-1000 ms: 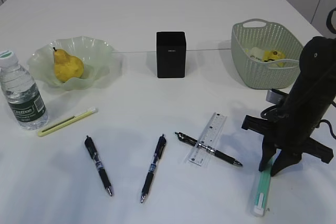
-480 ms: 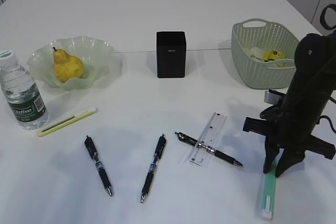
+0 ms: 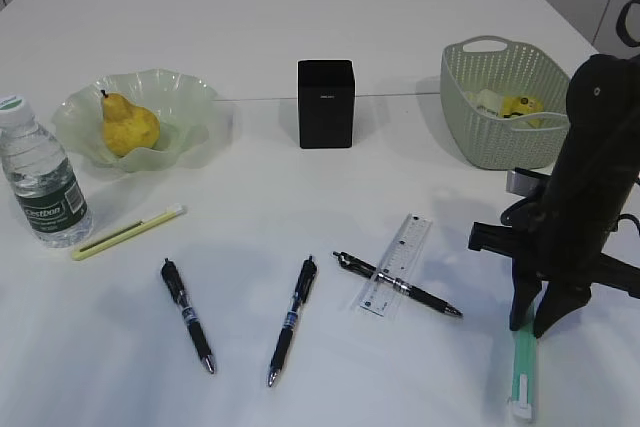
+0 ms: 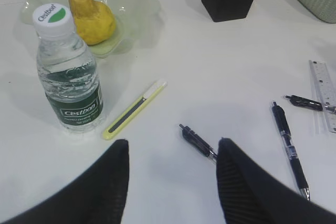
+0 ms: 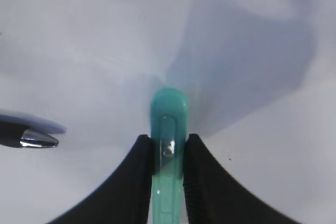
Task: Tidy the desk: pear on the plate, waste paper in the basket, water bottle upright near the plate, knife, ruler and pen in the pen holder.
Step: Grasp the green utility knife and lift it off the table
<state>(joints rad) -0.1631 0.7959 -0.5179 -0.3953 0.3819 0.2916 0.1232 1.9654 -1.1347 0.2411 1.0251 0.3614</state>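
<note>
The right fingers (image 5: 168,153) pinch a teal utility knife (image 3: 521,372) near its end, its far tip low at the white worktop (image 3: 300,27). The left fingers (image 4: 170,174) stand wide and hold nothing, above a black pen (image 4: 197,140). The pear (image 3: 128,125) sits in the green plate (image 3: 190,97), the water bottle (image 3: 42,175) upright beside it. The ruler (image 3: 396,263) lies on another pen (image 3: 400,286).

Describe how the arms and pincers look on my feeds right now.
The right arm is matte black and bulky, with a grey tab and a black cable at its side. Both the left pincer and the right pincer have black, curved, tapering fingers with a fine-textured surface.
</note>
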